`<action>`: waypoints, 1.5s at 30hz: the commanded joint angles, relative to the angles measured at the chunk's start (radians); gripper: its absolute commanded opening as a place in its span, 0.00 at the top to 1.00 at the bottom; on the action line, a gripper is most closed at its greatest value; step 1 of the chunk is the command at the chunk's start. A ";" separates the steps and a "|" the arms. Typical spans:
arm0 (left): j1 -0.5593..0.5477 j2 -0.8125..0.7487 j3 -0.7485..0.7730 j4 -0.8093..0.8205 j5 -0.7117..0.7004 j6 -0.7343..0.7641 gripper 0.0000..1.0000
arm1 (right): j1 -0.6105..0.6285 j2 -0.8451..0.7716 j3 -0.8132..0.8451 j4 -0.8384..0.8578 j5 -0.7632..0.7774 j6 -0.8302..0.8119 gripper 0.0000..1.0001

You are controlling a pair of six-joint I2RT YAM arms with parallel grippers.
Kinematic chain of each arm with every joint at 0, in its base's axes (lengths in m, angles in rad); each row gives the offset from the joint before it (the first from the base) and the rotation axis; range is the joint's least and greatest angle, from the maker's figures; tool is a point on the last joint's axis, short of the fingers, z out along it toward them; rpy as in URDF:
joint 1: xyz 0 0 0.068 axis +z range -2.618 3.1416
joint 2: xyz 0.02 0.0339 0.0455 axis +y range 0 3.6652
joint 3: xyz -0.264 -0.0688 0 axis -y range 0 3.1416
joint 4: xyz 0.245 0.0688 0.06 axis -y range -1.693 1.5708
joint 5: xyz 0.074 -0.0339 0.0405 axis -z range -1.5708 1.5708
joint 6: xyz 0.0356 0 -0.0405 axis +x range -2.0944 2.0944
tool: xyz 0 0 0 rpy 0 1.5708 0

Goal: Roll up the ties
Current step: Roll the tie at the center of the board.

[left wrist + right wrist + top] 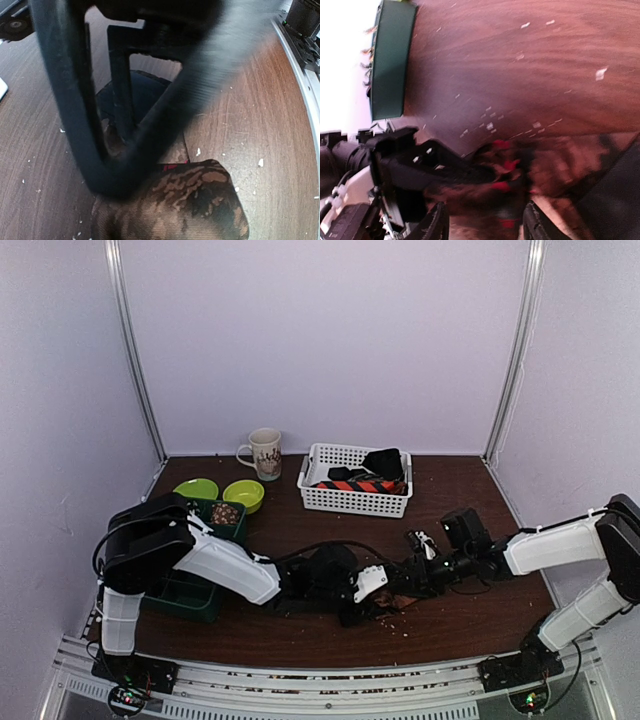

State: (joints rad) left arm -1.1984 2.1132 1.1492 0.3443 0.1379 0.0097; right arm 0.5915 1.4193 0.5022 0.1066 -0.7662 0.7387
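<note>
A brown patterned tie (180, 205) is seen lying on the table (470, 630) near the middle of its near edge, partly covered by both grippers. How much of it is rolled cannot be made out. The left gripper (378, 592) rests at the tie's edge, but its fingers (65, 100) are smeared by blur, and whether anything is clamped cannot be told. The right gripper (486, 227) is seen with its fingers apart and nothing pinched, the tie blurred just beyond them. Small red patches (504, 165) are shown on the fabric. At the far edge, a white basket (352, 502) is found holding a striped tie (362, 485) and a black tie (385, 460), both partly hidden by its wall.
</note>
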 commanded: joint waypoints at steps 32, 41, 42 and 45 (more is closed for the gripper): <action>0.003 0.003 -0.153 0.050 -0.086 0.009 0.80 | -0.067 0.110 0.007 -0.029 0.105 -0.095 0.63; -0.006 0.014 -0.133 0.022 -0.090 0.025 0.81 | -0.066 0.160 0.111 -0.109 0.092 -0.153 0.69; -0.006 0.015 -0.133 0.022 -0.088 0.025 0.81 | -0.066 0.168 0.115 -0.105 0.086 -0.151 0.70; -0.006 0.015 -0.131 0.022 -0.088 0.026 0.81 | -0.062 0.175 0.125 -0.093 0.079 -0.140 0.73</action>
State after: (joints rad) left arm -1.1950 2.0720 1.0279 0.4744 0.0284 0.0181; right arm 0.5304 1.5753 0.6044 0.0349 -0.6914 0.6067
